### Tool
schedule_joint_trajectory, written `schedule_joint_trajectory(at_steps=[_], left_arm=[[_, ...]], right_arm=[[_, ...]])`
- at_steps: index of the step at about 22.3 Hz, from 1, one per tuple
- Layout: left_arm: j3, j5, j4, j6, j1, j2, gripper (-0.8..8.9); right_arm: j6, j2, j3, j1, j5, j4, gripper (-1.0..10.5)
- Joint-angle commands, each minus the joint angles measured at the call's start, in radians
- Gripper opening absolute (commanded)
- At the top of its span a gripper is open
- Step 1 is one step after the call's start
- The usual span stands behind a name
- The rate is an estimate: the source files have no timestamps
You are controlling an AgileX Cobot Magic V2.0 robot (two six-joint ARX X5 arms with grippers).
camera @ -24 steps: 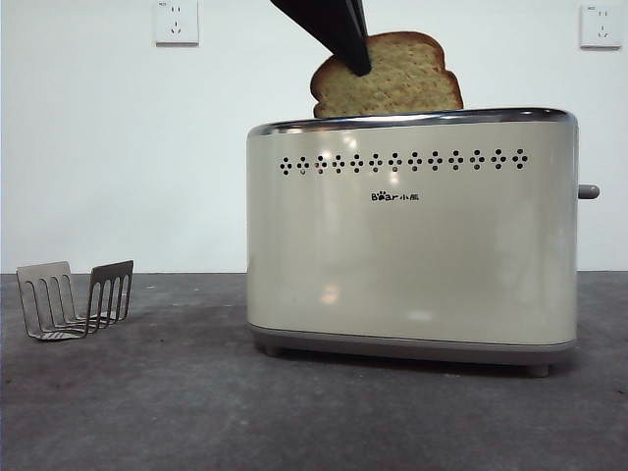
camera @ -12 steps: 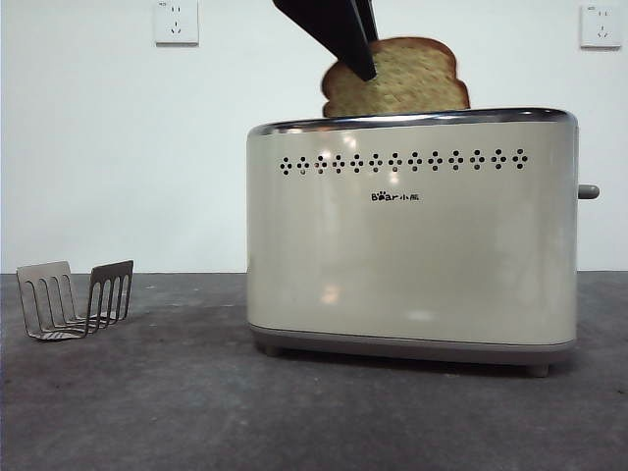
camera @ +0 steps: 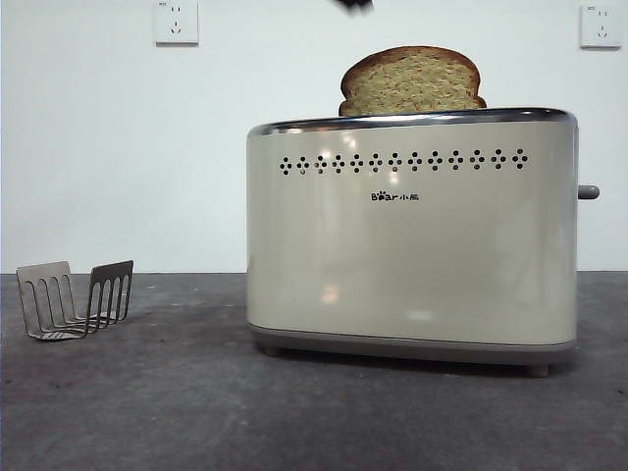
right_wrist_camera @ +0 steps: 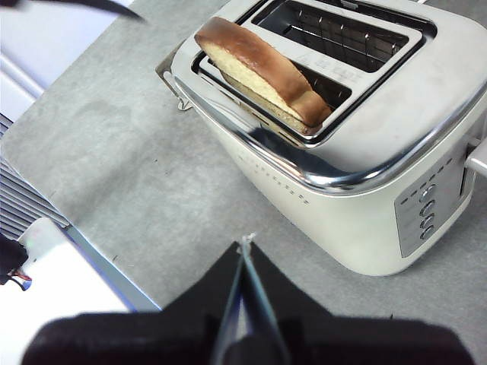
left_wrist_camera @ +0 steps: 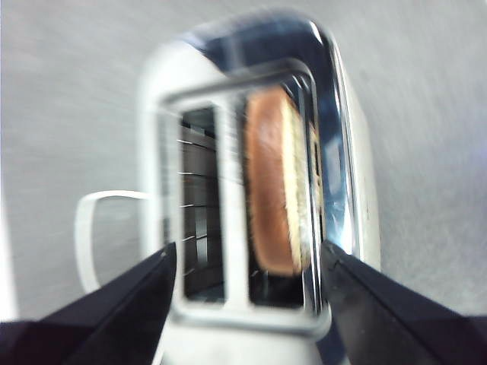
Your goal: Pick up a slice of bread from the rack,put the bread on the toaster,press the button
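The slice of bread [camera: 412,82] stands upright in one slot of the cream toaster [camera: 412,235], its domed brown crust poking above the chrome rim. In the left wrist view my left gripper [left_wrist_camera: 249,251] hangs open above the toaster [left_wrist_camera: 346,152], one jaw on each side of the bread [left_wrist_camera: 274,190] and not touching it. Only its black tip [camera: 351,4] shows at the front view's top edge. The grey rack [camera: 74,299] stands empty on the table, left of the toaster. The button [camera: 588,191] sticks out of the toaster's right side. My right gripper [right_wrist_camera: 245,242] is shut and empty, held back from the toaster [right_wrist_camera: 335,152] and bread [right_wrist_camera: 259,68].
Two white wall sockets [camera: 176,22] [camera: 600,26] sit high on the back wall. The grey table [camera: 147,412] runs in front of and left of the toaster. A row of small round controls [right_wrist_camera: 426,209] shows on the toaster's narrow end below the button [right_wrist_camera: 478,160].
The left gripper let go of the bread and rose almost out of the front view. The bread shifted right and settled lower in the slot.
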Motion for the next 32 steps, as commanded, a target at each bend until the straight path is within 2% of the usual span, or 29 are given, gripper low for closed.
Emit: schedule_joint_trajectory(at_steps=[1,2,4,8,14,19,22,28,32], left_arm=[[0.0,0.005,-0.009,-0.245,-0.005,-0.054,3.05],[0.0,0.005,-0.017,-0.309,-0.008,-0.07,2.79],[0.0,0.005,-0.037,-0.415,-0.015,-0.104,1.73],[0.0,0.005,-0.068,-0.52,-0.014,-0.163,-0.04],[0.0,0.005,-0.125,-0.694,0.002,-0.23,-0.08],[0.0,0.005,-0.132,-0.823,0.024,-0.267,-0.08],[0.0,0.005,-0.133,-0.867,0.034,-0.29,-0.08],[0.0,0.005,-0.136,-0.967,0.036,-0.337,-0.08],[-0.001,0.005,-0.137,-1.002,0.035,-0.374,-0.08]], right_arm=[[-0.011,0.014,0.003,0.0,0.002,0.009,0.0],[-0.01,0.019,0.003,0.0,0.004,0.011,0.0],[0.04,0.035,0.003,0.0,0.003,0.024,0.0],[0.116,0.068,0.003,-0.001,-0.021,0.092,0.0],[0.202,0.125,0.004,-0.001,-0.125,0.215,0.0],[0.27,0.192,0.004,-0.024,-0.116,0.269,0.0],[0.296,0.237,0.004,-0.065,-0.13,0.299,0.0],[0.363,0.351,0.004,-0.153,-0.238,0.384,0.0],[0.413,0.443,0.004,-0.177,-0.262,0.423,-0.1]])
